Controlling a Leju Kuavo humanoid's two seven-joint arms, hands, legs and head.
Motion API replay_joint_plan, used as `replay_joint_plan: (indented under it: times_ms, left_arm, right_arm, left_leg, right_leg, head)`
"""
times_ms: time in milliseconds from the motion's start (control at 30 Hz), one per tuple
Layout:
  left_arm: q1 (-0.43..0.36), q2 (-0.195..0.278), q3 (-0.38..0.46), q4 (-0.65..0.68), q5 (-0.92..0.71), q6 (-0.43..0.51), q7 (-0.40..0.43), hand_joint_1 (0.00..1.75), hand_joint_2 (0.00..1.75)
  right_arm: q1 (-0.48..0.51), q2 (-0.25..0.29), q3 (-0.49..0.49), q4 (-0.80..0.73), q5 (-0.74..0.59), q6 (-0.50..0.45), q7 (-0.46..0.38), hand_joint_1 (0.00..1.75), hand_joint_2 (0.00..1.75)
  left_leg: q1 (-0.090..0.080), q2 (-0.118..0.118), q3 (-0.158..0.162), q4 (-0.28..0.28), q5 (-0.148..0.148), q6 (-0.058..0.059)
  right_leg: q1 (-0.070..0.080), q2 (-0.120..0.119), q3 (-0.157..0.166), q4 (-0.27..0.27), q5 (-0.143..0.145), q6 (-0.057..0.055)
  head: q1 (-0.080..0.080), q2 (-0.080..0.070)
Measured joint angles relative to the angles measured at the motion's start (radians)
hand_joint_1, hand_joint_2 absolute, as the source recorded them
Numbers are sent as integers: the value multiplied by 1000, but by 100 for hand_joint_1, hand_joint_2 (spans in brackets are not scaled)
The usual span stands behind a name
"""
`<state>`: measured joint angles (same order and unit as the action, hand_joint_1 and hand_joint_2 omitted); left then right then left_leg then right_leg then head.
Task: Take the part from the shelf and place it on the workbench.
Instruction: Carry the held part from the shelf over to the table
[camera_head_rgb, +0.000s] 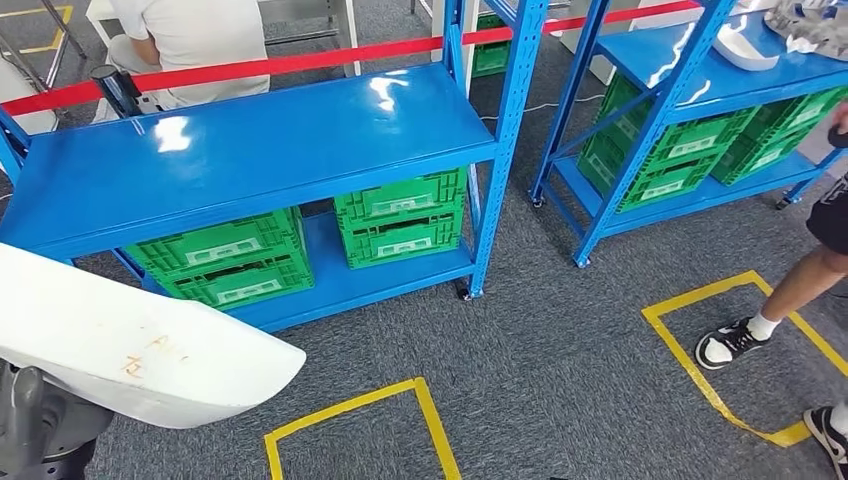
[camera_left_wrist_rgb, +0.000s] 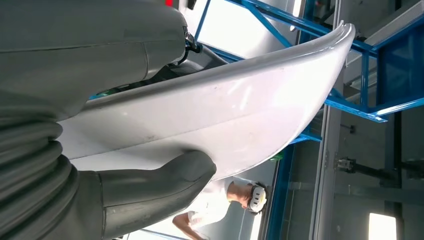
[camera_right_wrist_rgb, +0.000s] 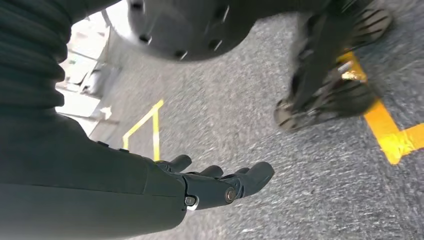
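- One long white curved moulded panel part sits low at the left of the head view, over grey carpet, held off the shelving.
- Left hand grips the part: thick grey thumb pressed on one face, rest of the hand over the opposite edge.
- Right hand hangs above the carpet, dark fingers extended and slightly apart, holding nothing.
- Glossy blue metal shelf rack ahead, top deck bare; green plastic crates on its lower deck.
- Second blue rack to the right, with green crates and white parts on top.
- Red barrier strip behind the racks.
- Yellow floor tape squares on the carpet.
- Person's leg and black-and-white sneaker at right; seated person in white behind.
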<state>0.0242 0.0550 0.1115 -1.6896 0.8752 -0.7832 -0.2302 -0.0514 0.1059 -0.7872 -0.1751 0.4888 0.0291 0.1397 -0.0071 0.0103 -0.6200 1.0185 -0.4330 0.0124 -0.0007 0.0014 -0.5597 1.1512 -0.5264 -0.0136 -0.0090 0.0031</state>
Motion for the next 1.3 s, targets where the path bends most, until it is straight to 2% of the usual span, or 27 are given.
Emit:
replay_joint_plan:
  times_ms: [67,100,167,233,300,333,367,400,433,467,500,567,600,667,700,767,833,867,900,933,1000,1067,1100,1167,1200,1233,1300]
  left_arm:
    - [-3,-1,-2,1,0,2,-3,175,175]
    - [-4,-2,-4,2,-1,4,-4,175,175]
    - [0,-5,-5,0,-2,7,-8,175,175]
    - [16,-7,-2,-7,-3,4,-12,175,175]
    - [35,-7,2,-16,-3,0,-14,175,175]
    - [44,-7,4,-18,-3,-3,-16,175,175]
    - [53,-7,7,-20,-2,-5,-21,175,175]
    - [60,-6,12,-23,0,-8,-26,175,175]
    - [64,-6,18,-25,1,-11,-31,175,175]
    - [65,-5,24,-28,3,-13,-35,175,175]
    - [65,-4,30,-31,5,-14,-36,175,175]
    - [62,-3,37,-34,14,-15,-35,175,175]
    - [59,-2,39,-33,20,-15,-32,175,175]
    - [47,1,42,-28,29,-16,-27,175,175]
    - [38,2,43,-25,31,-16,-24,175,175]
    - [24,1,44,-19,31,-15,-22,175,175]
    - [23,-1,45,-16,22,-14,-25,175,175]
    - [27,-1,45,-15,17,-14,-29,175,175]
    - [33,-1,46,-16,12,-14,-32,175,175]
    - [39,-2,47,-16,10,-14,-34,175,175]
    - [46,-2,50,-18,8,-14,-35,175,175]
    - [49,-2,54,-23,6,-15,-36,175,175]
    - [51,-3,56,-26,6,-16,-36,175,175]
    - [59,-7,62,-30,8,-18,-33,175,175]
    - [64,-9,66,-31,9,-19,-32,175,175]
    - [69,-10,71,-32,11,-20,-31,175,175]
    - [78,-10,84,-33,15,-21,-32,175,175]
  right_arm:
    - [-1,-1,-5,-1,8,17,-20,0,175]
    - [0,-1,-6,-2,15,26,-28,0,175]
    - [2,0,-6,-2,25,37,-42,0,175]
    - [4,0,-6,-2,34,39,-49,0,175]
    - [5,0,-6,-2,43,39,-46,0,175]
    - [6,0,-6,-2,45,39,-43,0,175]
    - [7,0,-6,-2,44,38,-43,0,175]
    - [8,0,-6,-2,43,36,-42,0,175]
    - [9,0,-6,-2,42,35,-42,0,175]
    - [9,0,-6,-2,43,35,-41,0,175]
    - [9,-1,-6,-2,45,36,-40,0,175]
    - [9,-3,-6,-2,49,38,-33,0,175]
    - [9,-4,-6,-2,46,38,-31,0,175]
    - [9,-4,-9,-2,29,33,-35,0,175]
    - [10,-4,-11,-2,22,31,-39,0,175]
    - [11,-2,-15,-2,24,38,-48,0,175]
    - [11,0,-16,-2,31,49,-63,0,175]
    - [11,1,-15,-2,33,51,-71,0,175]
    - [12,2,-15,-2,32,52,-77,0,175]
    - [12,2,-16,-2,32,51,-81,0,175]
    - [11,2,-16,-2,31,51,-83,0,175]
    - [9,3,-16,-2,32,51,-81,0,175]
    - [8,4,-16,-2,35,52,-77,0,175]
    - [7,7,-15,-2,47,57,-65,0,175]
    - [8,9,-15,-2,52,59,-61,0,175]
    - [8,11,-15,-1,54,61,-61,0,175]
    - [8,12,-15,-1,52,64,-69,0,175]
  left_leg:
    - [0,5,-15,9,14,-9]
    - [0,7,-18,9,22,-15]
    - [2,6,-22,7,31,-27]
    - [4,-1,-37,42,-18,-40]
    - [10,-5,-64,144,-116,-52]
    - [13,-6,-74,205,-152,-57]
    - [16,-6,-75,249,-163,-61]
    - [18,-6,-63,270,-153,-65]
    - [21,-5,-35,253,-127,-67]
    - [24,-5,8,207,-101,-69]
    - [25,-6,61,138,-95,-71]
    - [22,-10,136,22,-112,-63]
    - [18,-11,147,-6,-123,-55]
    - [16,-10,131,-12,-112,-33]
    - [16,-8,122,-13,-101,-23]
    - [18,-3,100,-15,-78,-6]
    - [15,-2,72,-13,-55,1]
    - [13,-1,57,-11,-42,2]
    - [12,-1,40,-7,-30,1]
    - [10,-1,23,-3,-20,0]
    - [9,-1,-8,7,-1,-4]
    - [7,-1,-27,13,18,-13]
    - [7,0,-30,11,27,-19]
    - [8,0,-32,5,45,-32]
    - [9,-2,-37,7,38,-38]
    - [10,-4,-46,24,13,-44]
    - [12,-7,-72,111,-85,-55]
  right_leg:
    - [7,-1,78,-119,-26,-10]
    - [10,-1,88,-145,-36,-13]
    - [8,-2,77,-155,-20,-20]
    - [1,-7,62,-161,3,-31]
    - [-2,-9,37,-161,24,-37]
    - [-2,-10,21,-158,35,-37]
    - [-3,-11,4,-155,46,-35]
    - [-5,-12,-14,-150,56,-32]
    - [-7,-13,-31,-144,66,-28]
    - [-9,-14,-46,-137,74,-23]
    - [-11,-14,-60,-131,82,-17]
    - [-11,-15,-79,-123,99,-3]
    - [-11,-15,-83,-123,109,4]
    - [-13,-15,-87,-127,123,17]
    - [-14,-14,-93,-119,112,23]
    - [-17,-10,-117,-52,31,32]
    - [-16,-8,-144,73,-69,35]
    - [-15,-7,-148,126,-89,36]
    - [-15,-7,-139,153,-85,34]
    - [-13,-7,-114,145,-61,31]
    - [-8,-6,-16,35,-22,18]
    - [0,-4,74,-103,-30,6]
    - [3,-4,93,-139,-40,2]
    - [5,-5,86,-154,-30,-6]
    - [2,-7,79,-156,-20,-13]
    - [0,-9,69,-159,-8,-21]
    - [-3,-13,44,-160,16,-31]
  head:
    - [0,0]
    - [0,0]
    - [0,0]
    - [-1,0]
    - [-2,0]
    - [-2,0]
    - [-2,0]
    - [-2,0]
    - [-2,0]
    - [-2,0]
    - [-3,0]
    - [-2,0]
    - [-2,0]
    - [-2,0]
    - [-2,0]
    - [-1,0]
    - [0,0]
    - [1,0]
    - [1,0]
    - [1,0]
    - [1,0]
    - [1,0]
    - [2,0]
    - [3,0]
    - [4,0]
    - [3,0]
    - [1,0]
